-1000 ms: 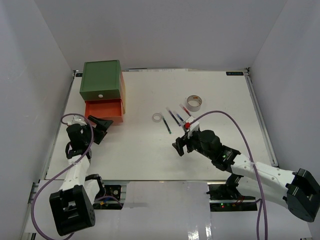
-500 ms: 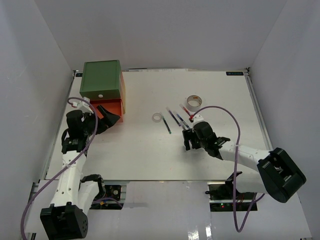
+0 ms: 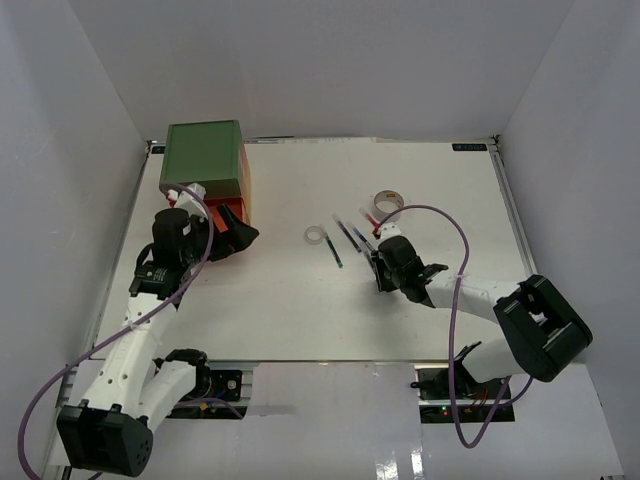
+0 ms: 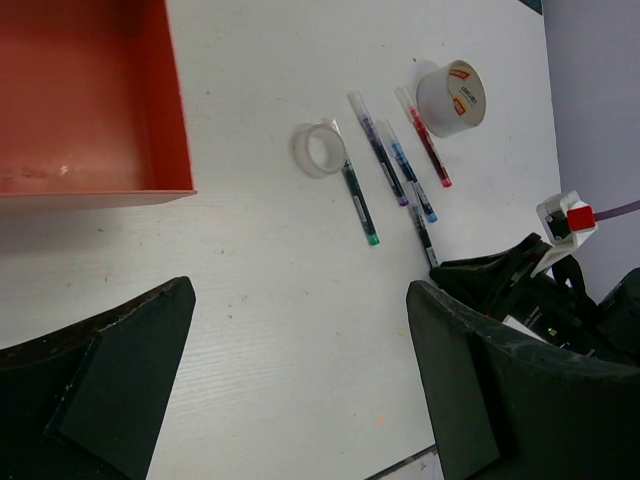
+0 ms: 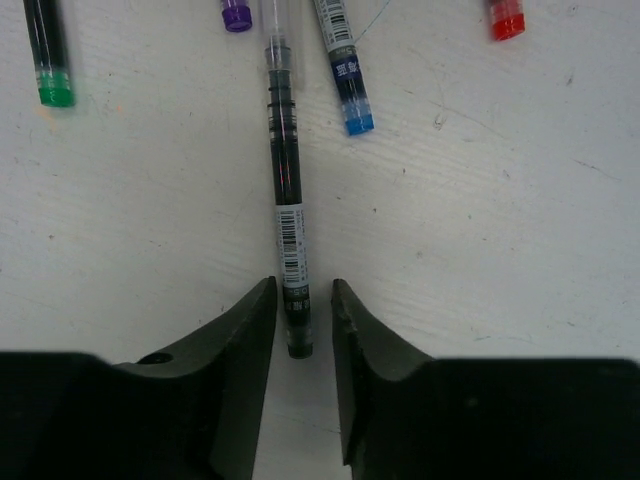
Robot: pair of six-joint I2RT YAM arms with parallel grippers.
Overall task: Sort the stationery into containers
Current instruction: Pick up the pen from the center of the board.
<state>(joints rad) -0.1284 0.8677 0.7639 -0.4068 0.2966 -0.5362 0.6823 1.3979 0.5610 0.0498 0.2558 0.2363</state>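
- Here, your right gripper (image 5: 302, 292) is only slightly parted. Its two smooth dark fingers (image 5: 243, 345) straddle the near end of the black pen (image 5: 285, 170), and a sliver of table (image 5: 480, 250) shows on either side, so nothing is clamped.
- That pen is a thin straight tube, clear at the far end and dark through the middle, with a white barcode label close to the gripper.
- It lies flat on the white, faintly grained table. Its long axis runs almost straight away from the fingers, leaning slightly left at the far end.
- Past it you see the coloured ends of four more thin pens: the green-tipped pen (image 5: 55, 95), the purple-tipped pen (image 5: 237, 15), the blue-tipped pen (image 5: 355, 112) and the red-tipped pen (image 5: 507, 22).
- From the left wrist camera, these pens lie side by side on the same slant, roughly parallel.
- The clear tape ring (image 4: 318, 150) lies flat just beside the top of the green-tipped pen.
- The pale, thick-walled tape roll (image 4: 452, 97) sits next to the far end of the red-tipped pen.
- Your left gripper (image 4: 298, 300) is spread wide and holds nothing. It hangs over bare table near the front of the orange drawer (image 4: 90, 110).
- That drawer is a matte, shallow box pulled out from under the green top (image 3: 205, 160).
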